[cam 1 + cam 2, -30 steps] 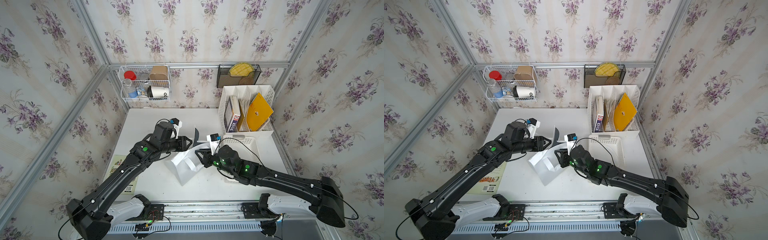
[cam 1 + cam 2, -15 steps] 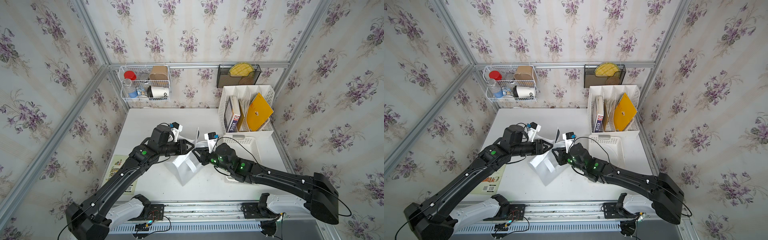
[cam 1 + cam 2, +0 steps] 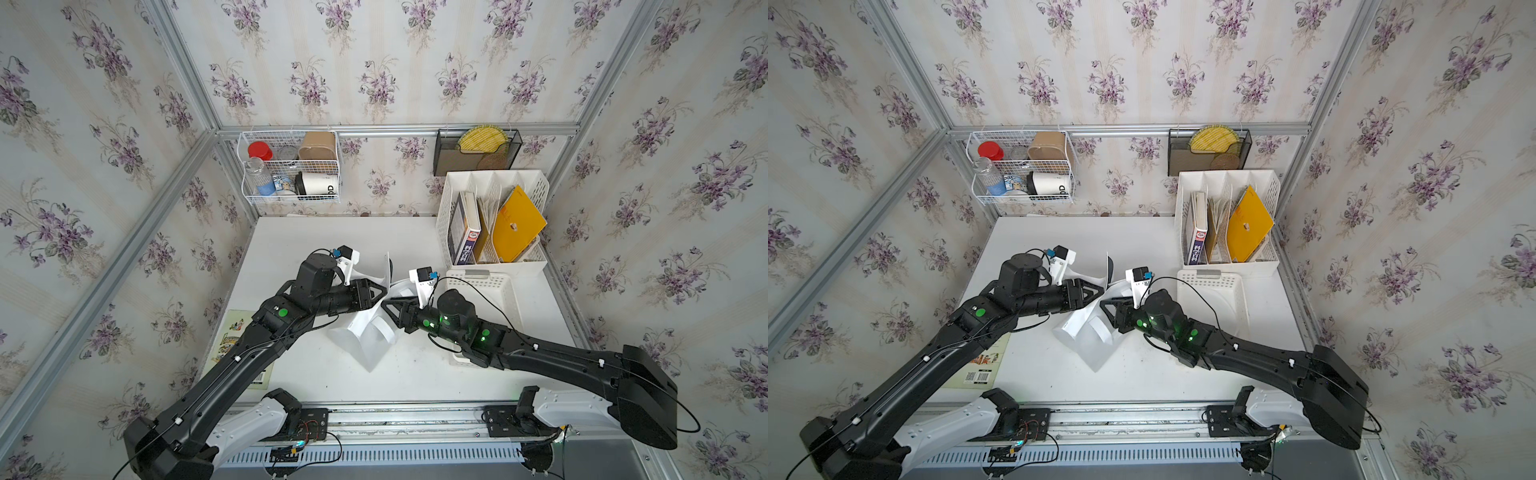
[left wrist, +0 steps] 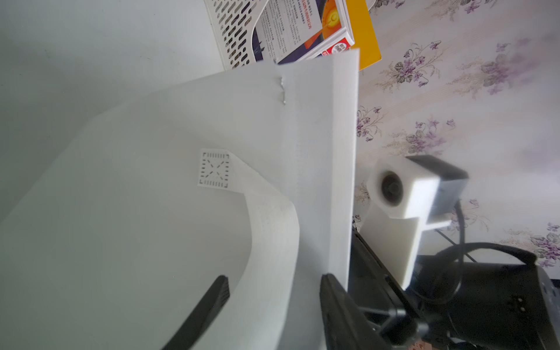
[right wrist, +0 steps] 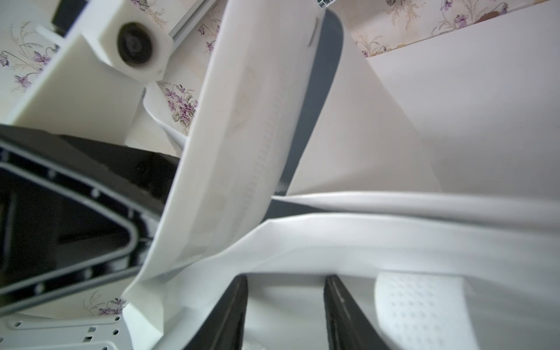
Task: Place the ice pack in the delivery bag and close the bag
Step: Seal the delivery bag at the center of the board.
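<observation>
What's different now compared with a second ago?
The right gripper slid to its left and the left gripper edged back, so they now nearly meet at the mouth of the delivery bag, both open. The bag shifted a little; the white tray and the wire basket stayed put.

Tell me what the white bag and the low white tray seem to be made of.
The bag: probably non-woven fabric, matte white; it folds softly and its strap shows embossed dimples. The tray: probably rigid plastic, smooth white; its walls hold rows of moulded slots.
</observation>
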Robot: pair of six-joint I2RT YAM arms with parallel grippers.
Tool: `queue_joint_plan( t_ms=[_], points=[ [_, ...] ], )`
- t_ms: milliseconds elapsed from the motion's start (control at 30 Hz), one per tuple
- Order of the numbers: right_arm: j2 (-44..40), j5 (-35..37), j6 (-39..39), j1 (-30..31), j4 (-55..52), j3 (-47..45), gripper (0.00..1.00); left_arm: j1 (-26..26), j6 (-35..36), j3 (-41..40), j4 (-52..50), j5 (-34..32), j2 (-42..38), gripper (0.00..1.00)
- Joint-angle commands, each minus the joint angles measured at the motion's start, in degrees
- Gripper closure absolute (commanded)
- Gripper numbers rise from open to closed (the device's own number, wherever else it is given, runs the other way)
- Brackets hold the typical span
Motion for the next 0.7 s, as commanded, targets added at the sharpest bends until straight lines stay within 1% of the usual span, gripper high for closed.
queue_joint_plan(
  t_ms=[0, 100, 167, 300, 433, 567, 667],
  points=[
    [-0.2, -2.5, 0.9, 0.0, 6.2, -0.6, 0.51, 0.1, -4.7, -1.3, 3.6, -1.7, -0.9, 0.48],
    [0.5, -1.9, 1.1, 0.0, 6.8, -0.3, 0.51, 0.1, -8.0, -2.9, 7.5, 0.1, -1.7, 0.48],
    [1.3, -0.9, 1.2, 0.0, 6.4, 0.4, 0.50, 0.0, -8.8, -3.1, 8.4, 1.5, -2.1, 0.48],
    [3.1, 1.8, 1.4, -0.1, 3.5, 2.2, 0.50, -0.1, -8.6, -3.3, 7.5, 2.4, -2.3, 0.48],
    [5.0, 2.4, 2.1, -0.1, 2.4, 3.4, 0.50, -0.2, -7.4, -4.4, 6.7, 2.3, -2.0, 0.48],
    [6.9, 3.1, 2.3, -0.3, 2.0, 4.3, 0.50, -0.3, -5.5, -3.9, 4.0, 0.2, -1.7, 0.48],
    [8.9, 2.3, 2.3, -0.7, 2.9, 4.4, 0.50, -0.2, -4.0, -3.1, 1.4, -2.8, -2.0, 0.48]
  ],
)
